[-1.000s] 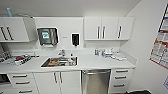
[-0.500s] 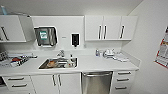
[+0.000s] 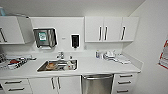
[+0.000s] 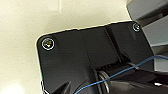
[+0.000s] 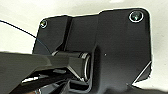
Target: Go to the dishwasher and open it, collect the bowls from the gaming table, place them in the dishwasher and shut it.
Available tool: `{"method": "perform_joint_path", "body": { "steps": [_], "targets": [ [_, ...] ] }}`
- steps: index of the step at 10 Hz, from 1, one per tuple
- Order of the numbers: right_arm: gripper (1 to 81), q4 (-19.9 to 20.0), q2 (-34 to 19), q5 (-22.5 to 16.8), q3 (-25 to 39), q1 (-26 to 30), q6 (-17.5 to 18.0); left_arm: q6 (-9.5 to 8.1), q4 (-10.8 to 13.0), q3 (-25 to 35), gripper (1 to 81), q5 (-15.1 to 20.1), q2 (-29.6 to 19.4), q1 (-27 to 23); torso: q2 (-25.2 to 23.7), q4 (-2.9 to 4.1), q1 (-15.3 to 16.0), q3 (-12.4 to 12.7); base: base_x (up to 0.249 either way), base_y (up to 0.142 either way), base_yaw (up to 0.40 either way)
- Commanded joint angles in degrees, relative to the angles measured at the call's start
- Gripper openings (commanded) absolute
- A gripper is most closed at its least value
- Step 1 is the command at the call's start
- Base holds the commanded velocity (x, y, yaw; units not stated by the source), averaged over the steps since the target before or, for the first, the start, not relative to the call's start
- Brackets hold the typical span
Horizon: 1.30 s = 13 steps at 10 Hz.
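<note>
1. You are facing a white kitchen wall from the head view, with a second white wall running along the right side.
2. The long white tabletop is stretching across the view, and white cupboards with slim dark handles are hanging above it: a row of three doors at the right and one more cupboard at the far left.
3. The dishwasher is sitting under the tabletop, right of centre; its steel front is shut and its long bar handle is running across the top.
4. White drawers are standing just right of the dishwasher; white doors and more drawers are lying to its left.
5. The steel sink is sitting in the tabletop, left of the dishwasher, with some dishes in it that are too blurred to name, and a tap is rising behind it.
6. A steel paper-towel box is hanging on the wall above the sink, with a small dark dispenser beside it.
7. Small items are lying at the tabletop's right end, and a cluttered rack is sitting at its left end.
8. Your wrist views are showing the dark plates over a pale surface; I cannot tell whether either hand is wide or narrow.
</note>
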Motion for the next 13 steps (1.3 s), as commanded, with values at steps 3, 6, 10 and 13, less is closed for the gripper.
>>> {"method": "perform_joint_path", "body": {
  "steps": [3, 6, 10, 13],
  "targets": [
    [81.1, 0.03, -0.44, -2.12, 0.36, 4.02, -0.22, 0.04, -0.11, 0.12, 81.1, 2.13, -0.39, -4.47, 0.00, 0.00, 0.05, 0.00, 0.134, 0.000, 0.000],
    [81.1, 0.03, -0.44, -2.21, 0.36, 4.02, -0.22, 0.04, -0.02, 0.12, 81.1, 2.13, -0.47, -4.47, 0.00, 0.00, 0.06, 0.00, 0.134, 0.000, 0.000],
    [81.1, 0.12, -0.44, -2.21, 0.36, 4.02, -0.22, 0.04, -0.02, 0.21, 81.1, 2.13, -0.47, -4.47, 0.00, 0.00, 0.05, 0.00, 0.134, 0.000, 0.000],
    [81.1, 0.12, -0.44, -2.21, 0.36, 4.02, -0.22, 0.04, -0.02, 0.21, 81.1, 2.13, -0.39, -4.47, 0.00, 0.00, 0.05, 0.00, 0.134, 0.000, 0.000]
  ]
}}
